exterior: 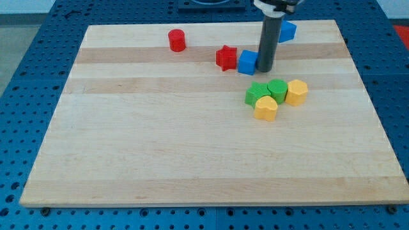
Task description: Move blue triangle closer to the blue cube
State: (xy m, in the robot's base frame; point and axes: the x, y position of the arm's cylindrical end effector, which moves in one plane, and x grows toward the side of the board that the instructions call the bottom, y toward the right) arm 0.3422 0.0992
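Nearest on the surface: yellow block, green blocks, second yellow block, clustered clear of the route. Mid: my tip touches the blue cube; red star beside. Far: blue triangle, light, rigid, likely slides readily; push its far face. No fingers fitted. Red cylinder well apart.

Pale striped wooden board, blue perforated table, dark rod.

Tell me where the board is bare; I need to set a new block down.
Free: everything below the yellow block, and the view's left below the red cylinder. Crowded: my tip beside the blue cube, red star, blue triangle, green blocks.
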